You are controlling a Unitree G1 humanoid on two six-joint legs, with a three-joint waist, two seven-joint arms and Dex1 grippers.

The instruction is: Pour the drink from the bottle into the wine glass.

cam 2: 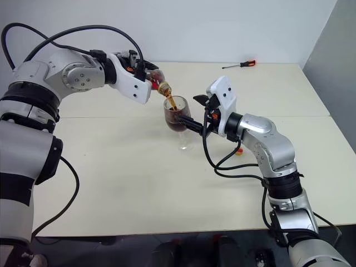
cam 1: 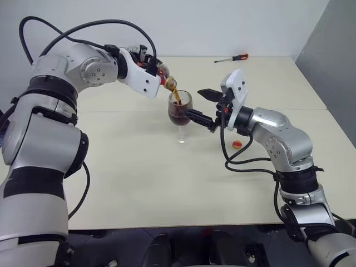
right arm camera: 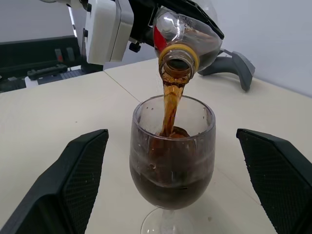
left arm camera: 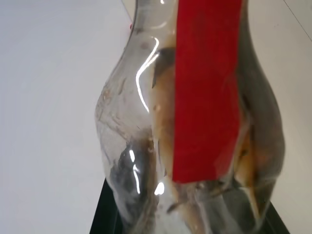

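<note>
Half full of drink [right arm camera: 170,187], the fragile wine glass [right arm camera: 171,161] stands between the open right gripper [right arm camera: 178,185] as the left gripper [cam 1: 157,68] clamps the light, squashable bottle [right arm camera: 187,36] at its body.

Tilted bottle [right arm camera: 187,36], dark drink [right arm camera: 170,105] streaming into upright wine glass [right arm camera: 171,161]

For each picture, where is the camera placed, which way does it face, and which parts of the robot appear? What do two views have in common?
Left eye view: on the head, looking forward and down at the table; both arms show, left gripper tipping the bottle.
Right eye view: beside it, same scene.
Left wrist view: on the left wrist, facing the held bottle's red label.
Right wrist view: on the right wrist, facing the glass between its open fingers.
Shared: head and right wrist views show the drink streaming into the glass.
</note>
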